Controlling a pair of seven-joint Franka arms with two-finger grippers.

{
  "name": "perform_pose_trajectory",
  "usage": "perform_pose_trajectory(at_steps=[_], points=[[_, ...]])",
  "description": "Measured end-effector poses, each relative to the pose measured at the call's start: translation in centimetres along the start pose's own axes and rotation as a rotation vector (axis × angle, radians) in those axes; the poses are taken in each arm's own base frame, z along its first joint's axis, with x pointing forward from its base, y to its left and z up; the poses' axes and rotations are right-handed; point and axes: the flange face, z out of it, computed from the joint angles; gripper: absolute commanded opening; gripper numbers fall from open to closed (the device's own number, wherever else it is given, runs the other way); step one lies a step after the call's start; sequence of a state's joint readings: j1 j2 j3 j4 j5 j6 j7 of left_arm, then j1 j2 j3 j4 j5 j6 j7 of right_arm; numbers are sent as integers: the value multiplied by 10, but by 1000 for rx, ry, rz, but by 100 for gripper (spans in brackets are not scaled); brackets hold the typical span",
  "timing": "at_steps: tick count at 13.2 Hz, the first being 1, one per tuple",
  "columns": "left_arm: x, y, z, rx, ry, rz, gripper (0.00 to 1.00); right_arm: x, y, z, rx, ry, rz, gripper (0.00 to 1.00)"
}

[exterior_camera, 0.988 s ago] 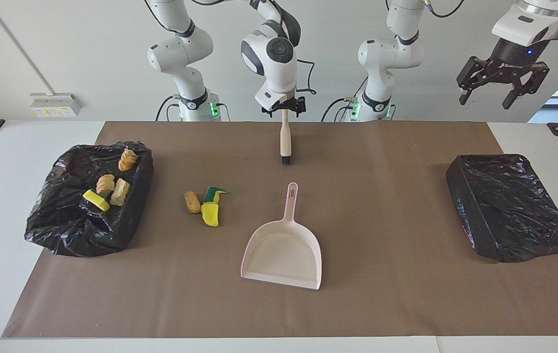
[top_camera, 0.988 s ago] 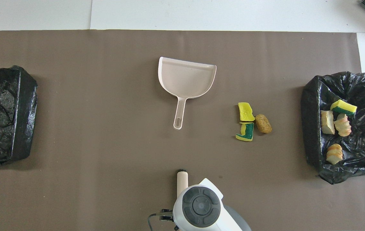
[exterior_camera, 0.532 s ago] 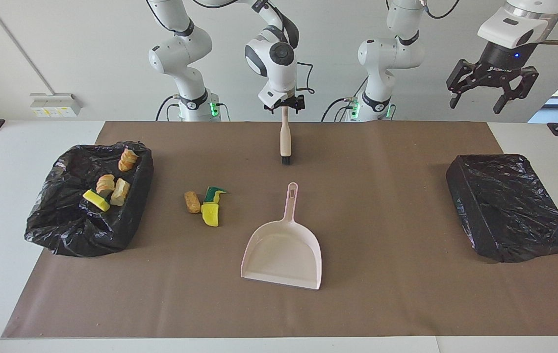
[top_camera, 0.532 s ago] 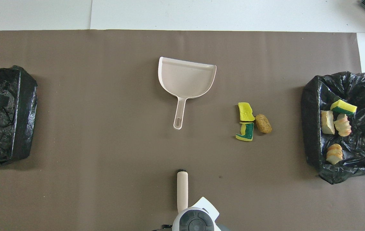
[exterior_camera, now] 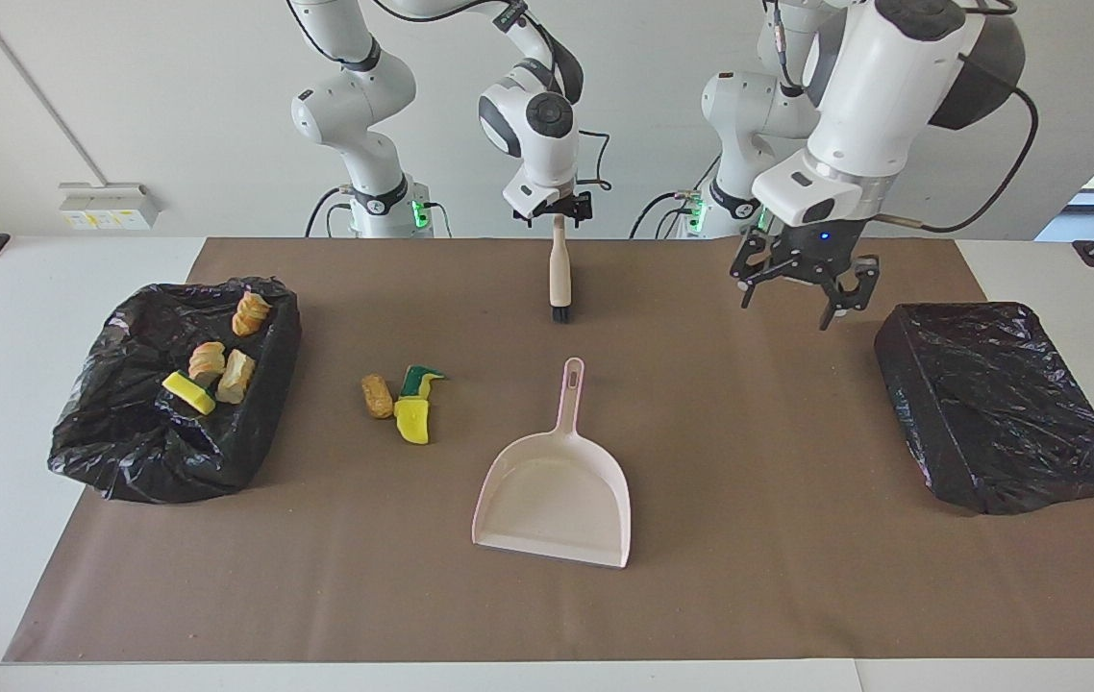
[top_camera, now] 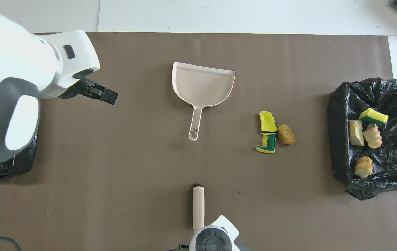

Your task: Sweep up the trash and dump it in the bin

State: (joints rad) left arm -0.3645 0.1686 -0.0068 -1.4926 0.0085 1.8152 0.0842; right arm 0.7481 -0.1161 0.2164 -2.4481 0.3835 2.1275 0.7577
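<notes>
Four trash pieces (exterior_camera: 211, 370) are binned; three (exterior_camera: 401, 402) remain on the tabletop. The left tool (exterior_camera: 805, 288) hangs open, empty. The right tool (exterior_camera: 558, 210) is at the brush (exterior_camera: 559, 274) handle; its grip cannot be told.

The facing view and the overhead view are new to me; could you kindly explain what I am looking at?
These are two robot arms at a table, each ending in a two-finger pincer. The facing view looks at them from across the table; the overhead view looks down from their own end. On the brown mat lie a pink dustpan, a beige brush and three loose trash bits, beside an open black-lined bin holding four more bits. A second black-bagged box sits at the left arm's end. The left pincer hangs open over the mat near that box, holding nothing. The right pincer is at the brush's handle end, open; the brush lies on the mat.
</notes>
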Motion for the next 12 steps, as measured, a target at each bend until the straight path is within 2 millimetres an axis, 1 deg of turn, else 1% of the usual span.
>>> perform_pose_trajectory(at_steps=[1, 2, 3, 4, 5, 6, 8, 9, 11, 12], points=[[7, 19, 19, -5, 4, -4, 100, -2, -2, 4, -2, 2, -7, 80], [11, 35, 34, -9, 4, -2, 100, -5, -3, 7, -3, 6, -13, 65], [15, 49, 48, -13, -3, 5, 100, -5, -4, 9, -2, 10, -16, 38], [19, 66, 64, -16, -5, -4, 100, -5, -3, 10, -1, 11, -15, 5], [25, 88, 84, -22, 4, -34, 100, -5, -3, 10, -1, 11, -15, 0], [31, 111, 104, -29, 15, -65, 100, -5, -3, 10, 0, 11, -15, 0], [35, 152, 138, -41, 18, -102, 100, -5, -4, 10, 1, 11, -15, 0], [37, 166, 149, -48, 32, -131, 100, -5, -4, 9, 1, 11, -14, 0], [39, 179, 172, -52, 31, -164, 100, -5, -4, 8, 0, 8, -15, 0], [38, 189, 189, -52, 20, -170, 100, -6, -5, 6, -8, -4, -16, 0]])
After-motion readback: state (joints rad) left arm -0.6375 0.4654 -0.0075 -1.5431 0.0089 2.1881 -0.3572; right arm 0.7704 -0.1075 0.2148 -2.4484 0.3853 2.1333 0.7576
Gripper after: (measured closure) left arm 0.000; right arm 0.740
